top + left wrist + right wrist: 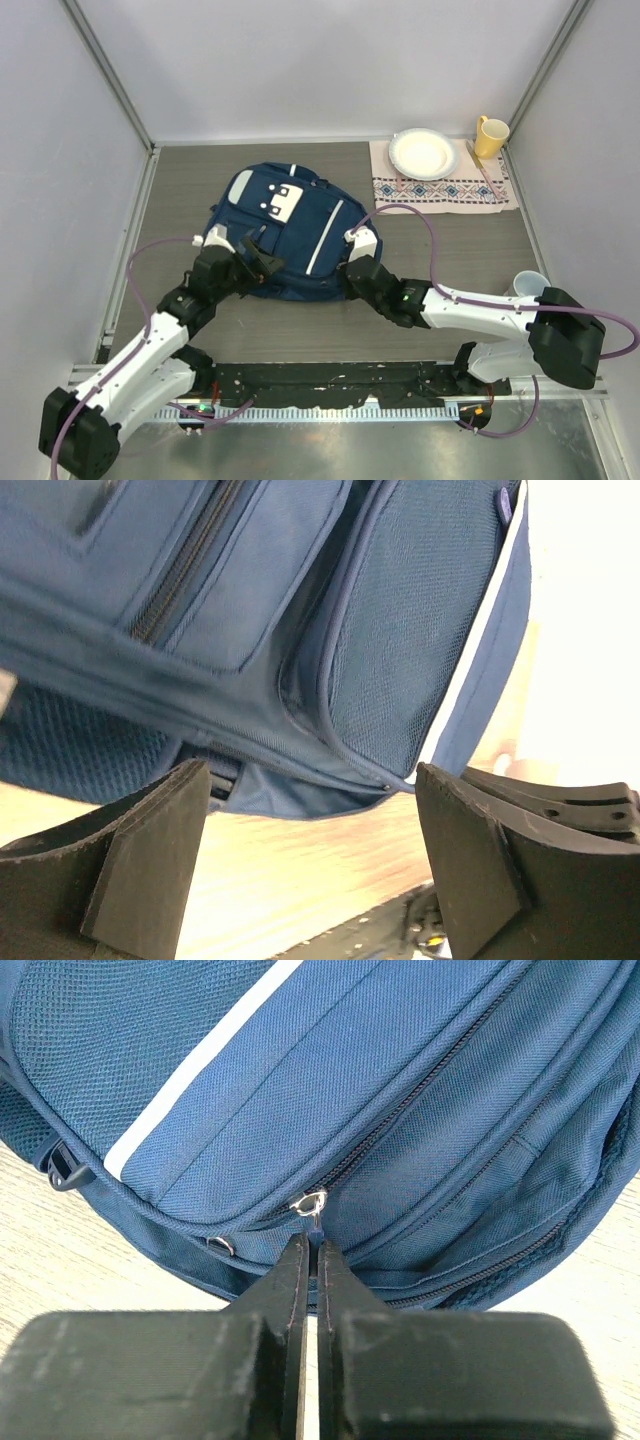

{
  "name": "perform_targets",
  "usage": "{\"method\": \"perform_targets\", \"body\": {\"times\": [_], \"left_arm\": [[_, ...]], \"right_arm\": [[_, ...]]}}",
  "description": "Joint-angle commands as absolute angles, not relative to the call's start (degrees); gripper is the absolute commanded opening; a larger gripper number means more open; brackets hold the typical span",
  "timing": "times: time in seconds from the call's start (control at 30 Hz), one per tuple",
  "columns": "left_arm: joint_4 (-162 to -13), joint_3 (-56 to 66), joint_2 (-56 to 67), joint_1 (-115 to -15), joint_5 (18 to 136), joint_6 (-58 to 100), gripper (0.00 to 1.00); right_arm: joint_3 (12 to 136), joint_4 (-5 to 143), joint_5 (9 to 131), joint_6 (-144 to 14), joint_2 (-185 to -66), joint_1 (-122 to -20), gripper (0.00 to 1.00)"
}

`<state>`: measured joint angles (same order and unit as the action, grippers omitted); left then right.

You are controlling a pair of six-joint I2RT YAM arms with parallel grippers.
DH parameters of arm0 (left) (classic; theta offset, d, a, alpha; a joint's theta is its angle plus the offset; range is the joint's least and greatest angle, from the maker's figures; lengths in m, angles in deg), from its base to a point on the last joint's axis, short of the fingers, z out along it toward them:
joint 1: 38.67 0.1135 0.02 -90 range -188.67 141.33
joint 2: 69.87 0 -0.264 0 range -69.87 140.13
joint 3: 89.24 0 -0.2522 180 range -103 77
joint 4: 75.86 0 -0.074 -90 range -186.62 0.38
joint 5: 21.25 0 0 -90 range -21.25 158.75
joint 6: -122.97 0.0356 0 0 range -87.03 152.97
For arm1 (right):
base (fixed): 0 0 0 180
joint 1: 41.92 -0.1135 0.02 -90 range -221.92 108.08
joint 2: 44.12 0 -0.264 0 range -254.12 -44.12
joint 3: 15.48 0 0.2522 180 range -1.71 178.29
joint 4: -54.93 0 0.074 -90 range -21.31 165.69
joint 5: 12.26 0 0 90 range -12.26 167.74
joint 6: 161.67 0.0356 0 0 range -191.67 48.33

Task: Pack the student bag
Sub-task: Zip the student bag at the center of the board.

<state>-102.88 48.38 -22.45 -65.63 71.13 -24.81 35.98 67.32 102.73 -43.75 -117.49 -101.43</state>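
The student bag [290,225], navy blue with a pale stripe and a white buckle patch, lies flat in the middle of the table. My left gripper [262,262] is at its near left edge. In the left wrist view that gripper [312,780] stands wide open, with only the bag's [300,600] lower seam and the table between its pads. My right gripper [352,272] is at the bag's near right edge. In the right wrist view it [315,1245] is shut on the small blue zipper pull [316,1226] hanging from a silver ring on the bag [400,1080].
At the back right lies a patterned cloth [445,185] with a white plate [424,153] and a yellow mug [489,136] on it. A pale cup [527,284] stands by the right arm. Grey walls enclose the table on three sides.
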Motion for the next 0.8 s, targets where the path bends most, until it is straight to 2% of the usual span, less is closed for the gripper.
{"method": "perform_targets", "body": {"times": [0.0,0.23,0.47,0.63,0.73,0.77], "left_arm": [[-97.35,51.68,-27.5,-70.29,65.19,-42.24,0.87],[-90.69,51.33,-22.68,-87.07,49.54,-52.62,0.91],[-83.13,50.28,-13.8,-89.73,45.12,-60.19,0.89],[-73.48,51.33,-8.97,-90.26,42.04,-61.69,0.81],[-70.56,51.07,-6.86,-90.26,40.72,-61.86,0.72],[-70.37,51.07,-6.5,-90.26,40.63,-62.56,0.65]], "right_arm": [[36.25,63.77,103.84,-42.58,-115.84,-101.34,0.01],[35.55,63.68,104.02,-43.19,-114.79,-101.34,0.01],[34.23,63.33,104.11,-41.96,-112.42,-101.34,0.01],[33.88,63.15,103.76,-42.22,-111.71,-101.34,0.01],[33.7,63.15,103.05,-42.23,-112.06,-101.34,0.01],[33.53,63.15,102.88,-42.23,-112.24,-101.34,0.01]]}}
